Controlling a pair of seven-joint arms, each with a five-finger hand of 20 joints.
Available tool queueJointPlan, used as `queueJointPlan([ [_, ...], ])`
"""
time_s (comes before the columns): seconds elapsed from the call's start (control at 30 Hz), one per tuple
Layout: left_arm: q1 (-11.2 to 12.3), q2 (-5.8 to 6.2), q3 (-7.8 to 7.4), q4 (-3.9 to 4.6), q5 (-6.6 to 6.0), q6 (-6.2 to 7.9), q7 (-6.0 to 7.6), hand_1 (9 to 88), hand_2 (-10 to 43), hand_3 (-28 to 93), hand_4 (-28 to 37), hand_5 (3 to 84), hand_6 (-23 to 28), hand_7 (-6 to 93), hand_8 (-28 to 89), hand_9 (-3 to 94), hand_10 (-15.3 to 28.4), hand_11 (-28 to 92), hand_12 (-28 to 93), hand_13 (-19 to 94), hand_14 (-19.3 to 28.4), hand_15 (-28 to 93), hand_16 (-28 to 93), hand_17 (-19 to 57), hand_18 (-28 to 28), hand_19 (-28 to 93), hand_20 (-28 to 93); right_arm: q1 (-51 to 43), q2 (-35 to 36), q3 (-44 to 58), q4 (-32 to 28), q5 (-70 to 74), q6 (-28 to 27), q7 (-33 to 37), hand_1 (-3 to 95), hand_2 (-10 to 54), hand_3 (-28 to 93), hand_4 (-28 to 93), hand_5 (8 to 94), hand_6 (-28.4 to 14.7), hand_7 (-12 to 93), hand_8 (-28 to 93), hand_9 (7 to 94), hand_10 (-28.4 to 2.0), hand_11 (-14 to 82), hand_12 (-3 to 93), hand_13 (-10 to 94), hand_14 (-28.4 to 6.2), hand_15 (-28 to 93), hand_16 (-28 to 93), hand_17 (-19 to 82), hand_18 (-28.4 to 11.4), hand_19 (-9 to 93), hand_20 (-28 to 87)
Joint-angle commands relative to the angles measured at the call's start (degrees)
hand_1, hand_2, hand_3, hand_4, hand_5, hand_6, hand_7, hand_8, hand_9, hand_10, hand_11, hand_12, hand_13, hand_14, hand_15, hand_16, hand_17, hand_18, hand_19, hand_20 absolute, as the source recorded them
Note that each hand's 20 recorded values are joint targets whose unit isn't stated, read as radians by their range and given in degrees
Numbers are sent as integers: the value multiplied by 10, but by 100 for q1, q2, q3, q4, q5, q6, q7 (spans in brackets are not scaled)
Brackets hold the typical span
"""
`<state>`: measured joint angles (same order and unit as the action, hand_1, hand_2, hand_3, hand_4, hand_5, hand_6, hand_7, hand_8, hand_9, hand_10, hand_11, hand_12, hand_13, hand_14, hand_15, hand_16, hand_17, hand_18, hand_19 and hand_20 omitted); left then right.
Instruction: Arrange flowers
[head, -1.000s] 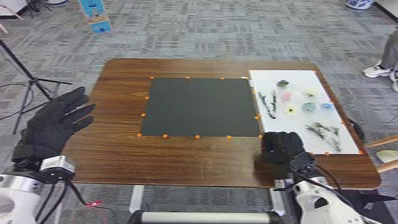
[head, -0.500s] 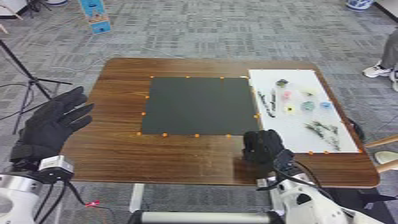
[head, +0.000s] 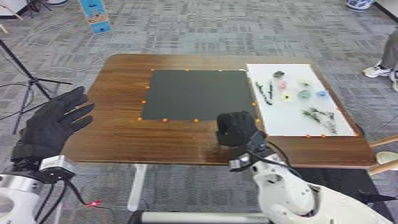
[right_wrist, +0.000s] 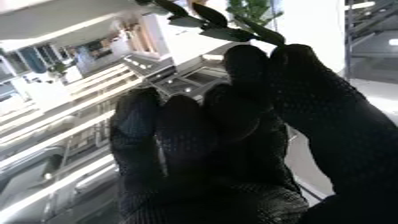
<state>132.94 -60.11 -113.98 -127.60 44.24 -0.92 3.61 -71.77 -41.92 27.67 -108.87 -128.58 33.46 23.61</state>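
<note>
In the head view my right hand (head: 235, 131) is over the table's near part, at the near right corner of the black mat (head: 197, 95). In the right wrist view my right hand (right_wrist: 253, 125) pinches a green leafy sprig (right_wrist: 226, 34) between thumb and fingertip. The white board (head: 284, 120), right of the mat, bears dark sprigs (head: 265, 92), a dark flower (head: 279, 74), a pink one (head: 282, 85), a yellow one (head: 286, 98), bluish ones (head: 305, 94) and feathery green sprigs (head: 317, 116). My left hand (head: 53, 120) is open beside the table's left edge.
Small orange markers line the mat and board on the brown table (head: 120, 100). A black tripod (head: 31, 77) stands on the floor at the left. A wooden stool (head: 384, 155) is beyond the table's right side.
My right hand has moved left, from near the board's front edge to the mat's near right corner. The table, with mat and board, sits farther from me. The left hand has not moved.
</note>
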Motion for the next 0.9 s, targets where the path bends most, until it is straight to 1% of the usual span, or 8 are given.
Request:
queueJointPlan([
  [0.03, 68, -29, -52, -14, -31, -11, -8, 235, -46, 718, -283, 269, 28, 223, -115, 239, 106, 232, 144, 219, 128, 261, 9, -121, 213, 409, 76, 319, 136, 555, 152, -144, -229, 185, 402, -95, 848, -79, 643, 3, 590, 296, 726, -101, 595, 701, 655, -110, 827, 466, 320, -214, 834, 512],
  [0.17, 101, -59, -51, -36, -43, 8, -33, 235, -46, 717, -283, 269, 29, 223, -116, 239, 107, 231, 144, 219, 128, 261, 9, -121, 213, 409, 76, 233, 178, 562, 95, -85, -317, 120, 402, -95, 849, -77, 643, 3, 591, 297, 726, -102, 594, 700, 655, -109, 827, 467, 318, -214, 833, 513],
  [0.33, 31, -14, -35, -20, -46, -28, -48, 235, -46, 717, -283, 269, 29, 223, -115, 239, 107, 231, 143, 219, 127, 262, 9, -121, 214, 409, 76, 238, 181, 591, 93, -70, -367, 129, 401, -95, 849, -77, 642, 3, 590, 297, 724, -104, 594, 700, 654, -110, 827, 467, 318, -214, 832, 513],
  [0.47, 20, -26, -28, -16, -33, -18, -13, 235, -45, 716, -283, 268, 28, 224, -115, 239, 107, 231, 144, 219, 127, 261, 9, -122, 214, 408, 76, 276, 157, 623, 129, 30, -413, 23, 401, -95, 849, -77, 643, 2, 591, 296, 724, -104, 594, 699, 653, -110, 827, 466, 318, -214, 832, 513],
  [0.5, -17, -4, -12, 1, -35, -7, -30, 236, -45, 716, -283, 268, 28, 224, -115, 238, 107, 231, 144, 219, 128, 262, 9, -122, 214, 409, 76, 287, 180, 613, 105, 27, -428, 44, 400, -95, 850, -76, 642, 2, 591, 296, 724, -104, 594, 698, 653, -110, 827, 466, 318, -214, 832, 513],
  [0.57, 57, -32, -48, -27, -40, 9, -13, 235, -45, 717, -283, 268, 28, 224, -115, 238, 107, 230, 144, 219, 127, 262, 9, -122, 214, 409, 76, 363, 204, 564, 95, 91, -464, -37, 401, -95, 849, -76, 642, 3, 591, 297, 724, -103, 595, 698, 653, -110, 827, 466, 318, -214, 832, 513],
  [0.7, 35, -32, -13, -12, -36, 11, -12, 235, -45, 717, -283, 268, 28, 224, -115, 238, 107, 230, 144, 219, 127, 261, 9, -121, 213, 408, 76, 544, 384, 455, -43, 191, -463, -74, 400, -95, 850, -74, 643, 2, 590, 298, 724, -103, 595, 698, 654, -110, 828, 464, 319, -214, 832, 513],
  [0.9, 78, -28, -32, -27, -34, 0, 8, 235, -45, 717, -283, 268, 28, 221, -115, 238, 108, 232, 144, 219, 128, 261, 9, -121, 214, 408, 76, 601, 640, 597, -317, 553, -556, -217, 400, -95, 849, -73, 644, 2, 589, 299, 724, -103, 595, 698, 654, -110, 828, 464, 319, -214, 833, 514],
])
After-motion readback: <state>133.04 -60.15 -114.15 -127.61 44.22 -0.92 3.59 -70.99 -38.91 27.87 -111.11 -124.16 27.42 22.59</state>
